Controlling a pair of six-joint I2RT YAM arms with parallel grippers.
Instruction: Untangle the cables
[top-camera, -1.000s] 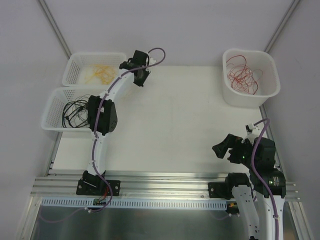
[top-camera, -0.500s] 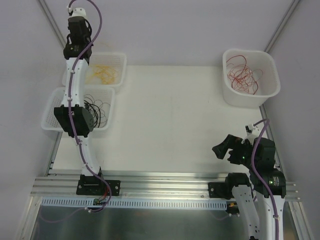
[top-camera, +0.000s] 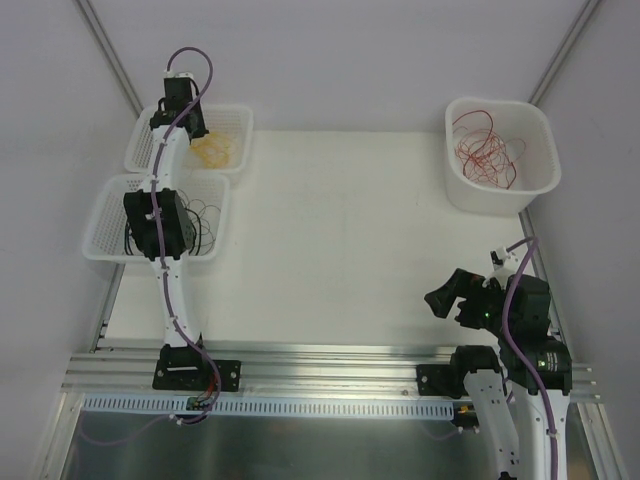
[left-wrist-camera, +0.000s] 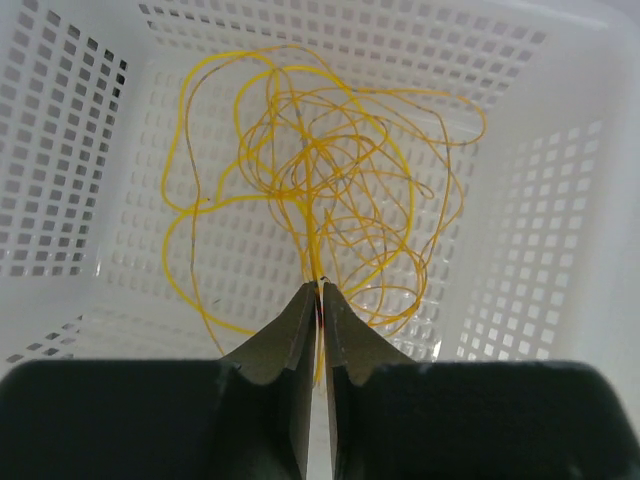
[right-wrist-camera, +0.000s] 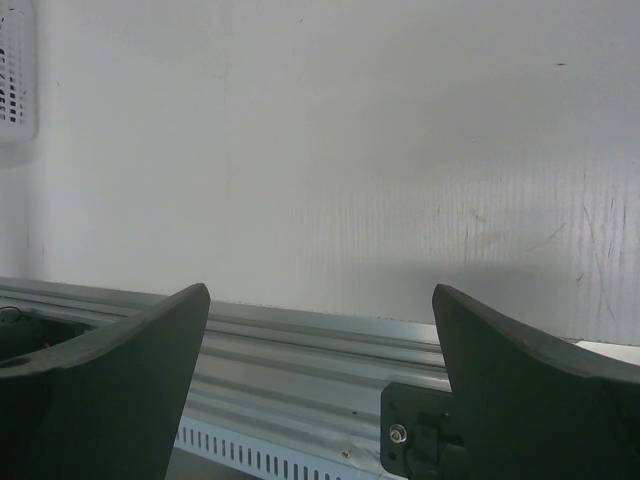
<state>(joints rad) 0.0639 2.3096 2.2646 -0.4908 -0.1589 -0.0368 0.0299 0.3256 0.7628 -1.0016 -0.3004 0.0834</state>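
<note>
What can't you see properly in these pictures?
- Top view: the left arm covers most of the black cables in the near basket.
- Top view: the red cables are too fine to show any knots.
- Left wrist view: the left gripper hides how its fingers hold the yellow cables.
- Right wrist view: no cables in frame; the right gripper fingers are cut off below.

Table (top-camera: 340, 240) middle open; mesh baskets (top-camera: 100, 220) line left edge; tub (top-camera: 500, 200) fills far-right corner.

Tangled yellow cables (left-wrist-camera: 320, 190); black cables (top-camera: 203, 215); red cables (top-camera: 485, 150)
</note>
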